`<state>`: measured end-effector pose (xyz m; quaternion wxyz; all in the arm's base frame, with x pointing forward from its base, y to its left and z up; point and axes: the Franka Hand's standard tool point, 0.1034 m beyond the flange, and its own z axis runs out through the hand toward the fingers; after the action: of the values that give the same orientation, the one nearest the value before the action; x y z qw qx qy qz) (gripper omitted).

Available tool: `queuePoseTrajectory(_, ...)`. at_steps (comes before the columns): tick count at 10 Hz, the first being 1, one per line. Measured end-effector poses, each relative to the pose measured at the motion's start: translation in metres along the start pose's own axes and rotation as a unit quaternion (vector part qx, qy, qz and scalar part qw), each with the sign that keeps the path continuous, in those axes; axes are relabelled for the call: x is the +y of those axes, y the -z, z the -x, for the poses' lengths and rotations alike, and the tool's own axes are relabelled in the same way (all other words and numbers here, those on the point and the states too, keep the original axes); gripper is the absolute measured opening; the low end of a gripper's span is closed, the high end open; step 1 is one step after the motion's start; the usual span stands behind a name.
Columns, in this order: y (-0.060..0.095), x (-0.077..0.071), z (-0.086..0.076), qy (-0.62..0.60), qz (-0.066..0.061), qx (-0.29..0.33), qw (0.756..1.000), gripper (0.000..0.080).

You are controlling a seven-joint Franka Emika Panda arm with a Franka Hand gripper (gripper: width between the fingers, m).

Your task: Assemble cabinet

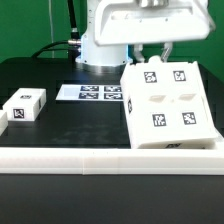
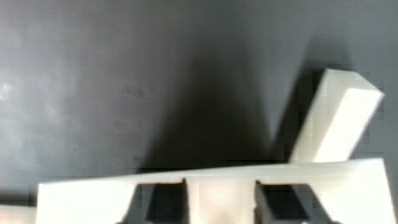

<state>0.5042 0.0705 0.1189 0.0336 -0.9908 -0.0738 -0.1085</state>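
The cabinet (image 1: 165, 105), a large white box with several black-and-white tags on its upper face, lies tilted on the black table at the exterior view's right. My gripper (image 1: 152, 52) hangs over its far edge. In the wrist view the gripper (image 2: 221, 195) has its two dark fingers (image 2: 160, 202) pressed on either side of a white wall of the cabinet (image 2: 331, 125). A separate white piece slants away over the dark table. The gripper is shut on the cabinet.
A small white tagged block (image 1: 24, 105) lies at the exterior view's left. The marker board (image 1: 90, 93) lies flat at the back middle. A white raised rim (image 1: 100, 158) runs along the table's front edge. The robot base (image 1: 100, 45) stands behind.
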Motion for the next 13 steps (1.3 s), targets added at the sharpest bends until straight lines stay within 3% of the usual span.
queuePoseTrajectory(5,-0.006,0.003,0.000,0.006,0.001,0.004,1.000,0.0144)
queuePoseTrajectory(10,0.007,0.008,-0.026,0.001,-0.002,0.002,1.000,0.0117)
queuePoseTrajectory(13,0.005,0.008,-0.024,0.001,-0.002,0.002,1.000,0.0097)
